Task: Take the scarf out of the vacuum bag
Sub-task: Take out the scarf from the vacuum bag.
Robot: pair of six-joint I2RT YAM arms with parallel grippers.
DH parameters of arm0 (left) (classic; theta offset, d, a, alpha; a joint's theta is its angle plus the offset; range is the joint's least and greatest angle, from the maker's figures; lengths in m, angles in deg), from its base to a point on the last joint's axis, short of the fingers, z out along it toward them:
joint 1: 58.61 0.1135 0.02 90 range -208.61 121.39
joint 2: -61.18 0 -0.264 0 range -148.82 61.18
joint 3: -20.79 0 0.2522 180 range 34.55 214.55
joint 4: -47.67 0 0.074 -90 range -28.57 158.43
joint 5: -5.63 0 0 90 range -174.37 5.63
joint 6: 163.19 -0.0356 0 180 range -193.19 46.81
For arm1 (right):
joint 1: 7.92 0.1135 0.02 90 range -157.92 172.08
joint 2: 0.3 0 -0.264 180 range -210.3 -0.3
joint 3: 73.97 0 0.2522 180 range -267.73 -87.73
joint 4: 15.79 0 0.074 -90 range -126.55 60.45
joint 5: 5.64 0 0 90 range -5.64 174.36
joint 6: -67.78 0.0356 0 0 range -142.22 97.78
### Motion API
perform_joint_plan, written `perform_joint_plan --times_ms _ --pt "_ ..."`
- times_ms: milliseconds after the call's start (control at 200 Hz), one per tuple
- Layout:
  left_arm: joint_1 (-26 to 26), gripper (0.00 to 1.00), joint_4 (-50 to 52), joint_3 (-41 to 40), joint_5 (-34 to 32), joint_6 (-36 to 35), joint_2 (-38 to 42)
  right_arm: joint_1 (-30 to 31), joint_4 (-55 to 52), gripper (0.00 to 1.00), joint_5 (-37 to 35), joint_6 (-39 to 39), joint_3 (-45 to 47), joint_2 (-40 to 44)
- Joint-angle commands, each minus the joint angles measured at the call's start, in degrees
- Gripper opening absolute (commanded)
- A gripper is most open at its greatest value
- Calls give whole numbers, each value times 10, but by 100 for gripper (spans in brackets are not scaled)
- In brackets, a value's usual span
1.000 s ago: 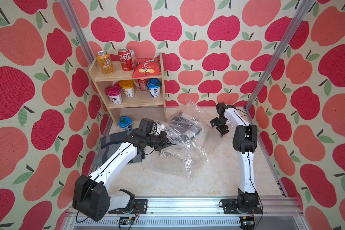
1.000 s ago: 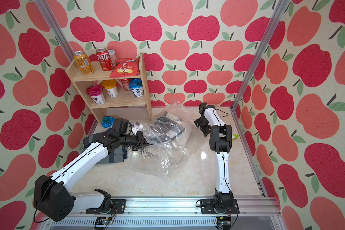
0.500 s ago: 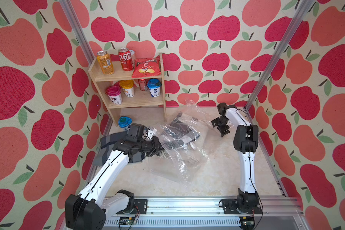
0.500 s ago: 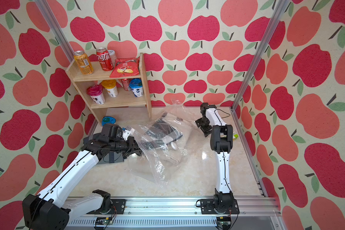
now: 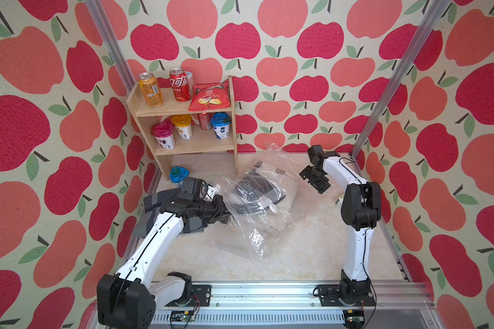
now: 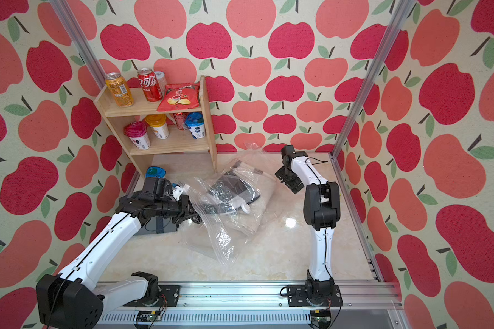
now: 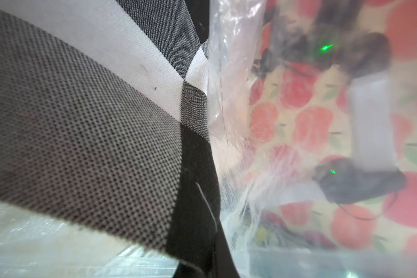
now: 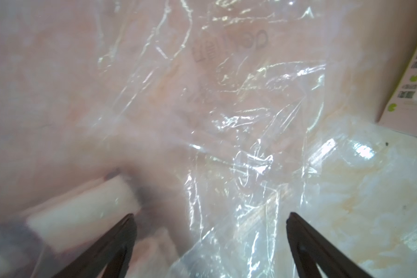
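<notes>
Both top views: the vacuum bag [image 5: 248, 242] [image 6: 220, 236] lies crumpled mid-table. The checked scarf [image 5: 254, 189] [image 6: 226, 188] is mostly inside it, and a white valve cap [image 5: 273, 208] sits on top. The left gripper [image 5: 222, 210] [image 6: 191, 213] is right at the bag's left edge, jaws pinched tight together, with dark fringe just beside it. The right gripper [image 5: 315, 182] [image 6: 290, 182] hangs by the bag's far right side, jaws spread wide, nothing in them. The table [image 5: 311, 250] is glossy beige marble-look with apple wallpaper all round. There's a wooden shelf [image 5: 200, 142] of cans and cups back left, and a grey cloth [image 5: 151, 205] under the left arm.

Left wrist: scarf [image 7: 82, 120] weave fills most of the shot and runs down to where the jaws sit, so it looks clamped on the scarf. The fingers themselves are just in view at the bottom edge. Bag film [image 7: 236, 72] is just beside it.

Right wrist: the right gripper [image 8: 210, 215] has its dark fingers [image 8: 121, 240] far apart, with the crinkly bag [image 8: 226, 108] spread underneath. Can't tell if they touch it.
</notes>
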Motion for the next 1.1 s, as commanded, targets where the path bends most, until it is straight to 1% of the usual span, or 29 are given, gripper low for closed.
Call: perform_joint_plan --times_ms 0,35,145,205,285,370,445,575,725,870,1000,1095 --pt "3 0 -10 10 2 -32 -4 48 58 100 -15 -79 15 65" --pt "3 0 -7 13 -3 -36 -7 60 61 100 -7 -89 15 71" --pt "6 0 -12 24 -10 -41 -26 87 65 100 55 -104 4 66" --pt "7 0 -19 31 -11 -41 -39 96 81 100 99 -120 4 56" --pt "7 0 -27 43 -12 -42 -56 109 110 100 138 -143 9 43" --pt "7 0 -28 57 -15 -46 -69 117 129 100 165 -147 15 27" --pt "7 0 -29 68 -17 -49 -79 120 131 100 172 -140 12 6" --pt "6 0 -30 82 -15 -52 -94 119 104 100 203 -129 -19 -48" --pt "4 0 -25 94 -13 -57 -104 119 79 100 220 -91 -31 -90" --pt "0 0 -10 112 -4 -61 -111 110 59 100 217 -9 -32 -123" --pt "-3 0 32 137 -16 -74 -107 101 51 100 216 60 -27 -149" --pt "6 0 71 159 -23 -92 -105 93 60 100 214 99 -16 -157"
